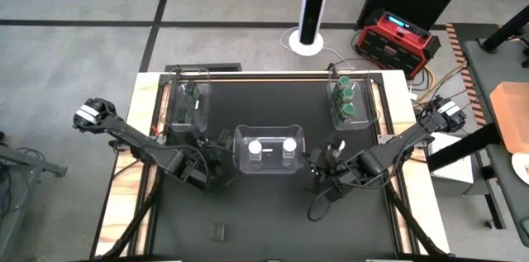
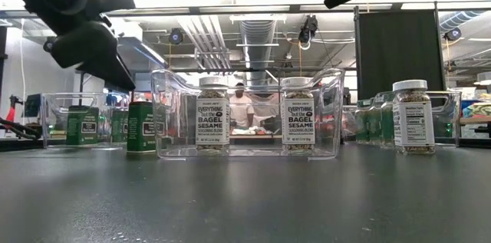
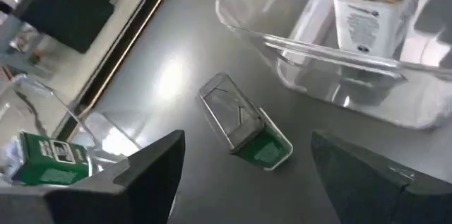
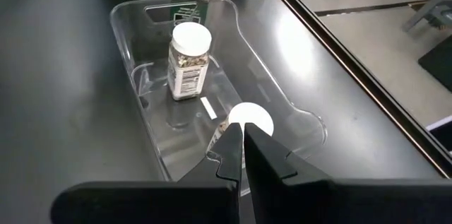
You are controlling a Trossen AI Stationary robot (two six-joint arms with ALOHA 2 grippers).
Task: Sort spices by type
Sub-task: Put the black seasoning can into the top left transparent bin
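Two white-lidded spice jars (image 2: 212, 114) (image 2: 298, 114) stand upright in the clear centre bin (image 1: 267, 148). A third white-lidded jar (image 2: 413, 116) stands on the table to that bin's right. A green rectangular tin with a silver top (image 3: 247, 121) stands on the table left of the centre bin. My left gripper (image 3: 247, 155) hangs open above it, one finger on each side, not touching. My right gripper (image 4: 241, 136) is shut, raised at the centre bin's right end, holding nothing.
A clear bin (image 1: 188, 101) at the far left holds green tins. Another clear bin (image 1: 347, 101) at the far right holds green-lidded jars. A small dark object (image 1: 219, 231) lies near the table's front edge. The near half of the dark tabletop (image 2: 245, 197) lies open.
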